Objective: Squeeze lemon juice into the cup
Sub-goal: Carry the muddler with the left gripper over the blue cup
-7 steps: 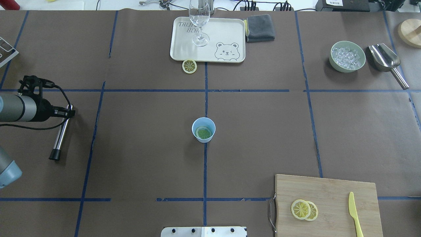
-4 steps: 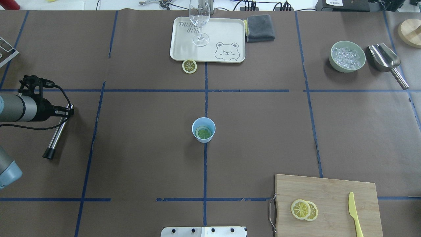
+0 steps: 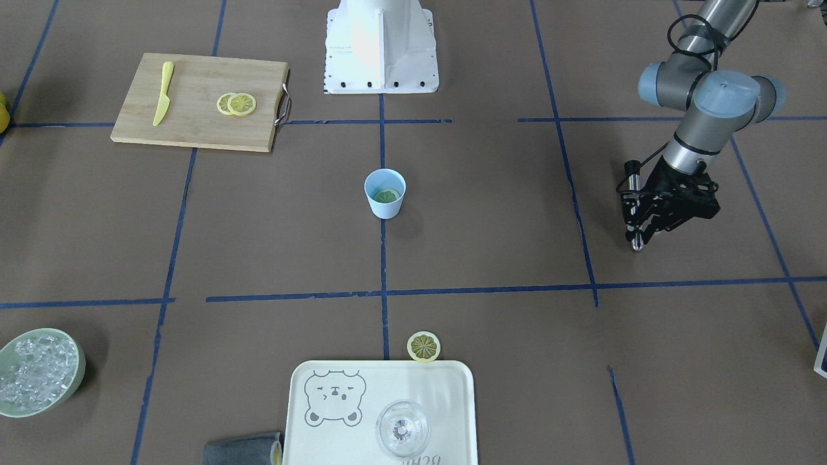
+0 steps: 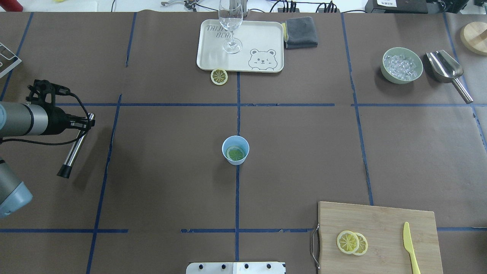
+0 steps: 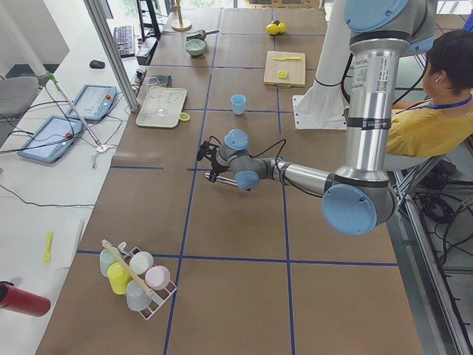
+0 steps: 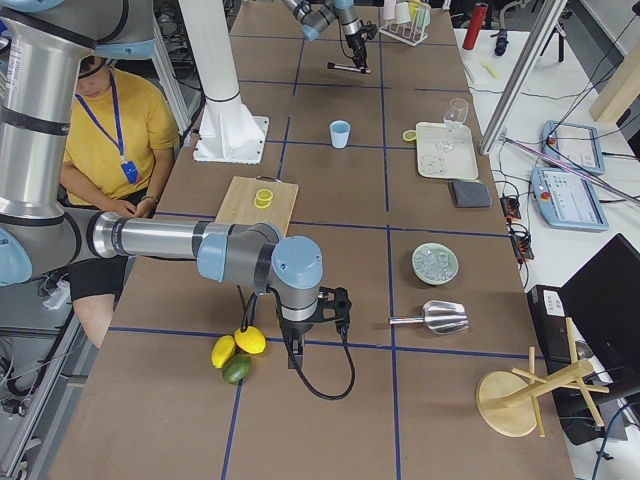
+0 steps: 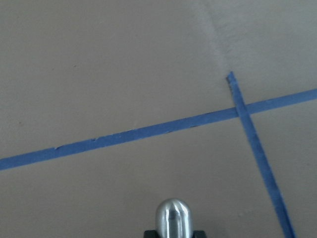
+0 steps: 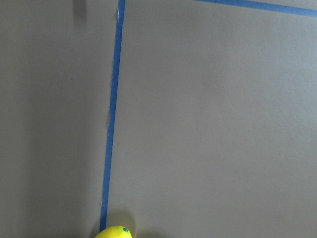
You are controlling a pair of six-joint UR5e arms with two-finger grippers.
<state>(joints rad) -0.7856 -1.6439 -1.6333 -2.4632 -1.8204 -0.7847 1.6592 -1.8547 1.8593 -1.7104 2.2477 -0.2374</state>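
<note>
Nearest our base, off the right end of the surface [image 4: 171,171], our right fingers [image 6: 296,345] are hanging over bare paper just beside some whole lemons [image 6: 238,343]. We cannot tell whether they are spread or pressed together. Also on the near side, a cutting board [image 4: 380,224] is carrying two overlapping spare slices [image 4: 348,241] and a yellow knife [image 4: 410,247].

Further out, in the middle row, our left fingers [image 4: 83,123] are pinching a metal rod [image 4: 74,152] near its upper end. The rod is slanting, with its black-capped end pointing back towards us and seemingly hanging above the paper. The cup [image 4: 236,161] is standing upright at the centre, and the lemon slice [image 4: 236,153] is lying flat in its bottom.

The cup is sitting to the right of our left fingers, well apart, a little nearer to us than they are. The left arm is plainly the closer one. We are judging that the coming move is calling for carrying the rod sideways over the cup's mouth and bringing it upright, capped end down, so that it can press on the lemon slice.

Farthest out, a loose slice [image 4: 219,76] is lying just beside the near edge of a tray [image 4: 262,36], where a stemmed glass [image 4: 231,26] is standing
</note>
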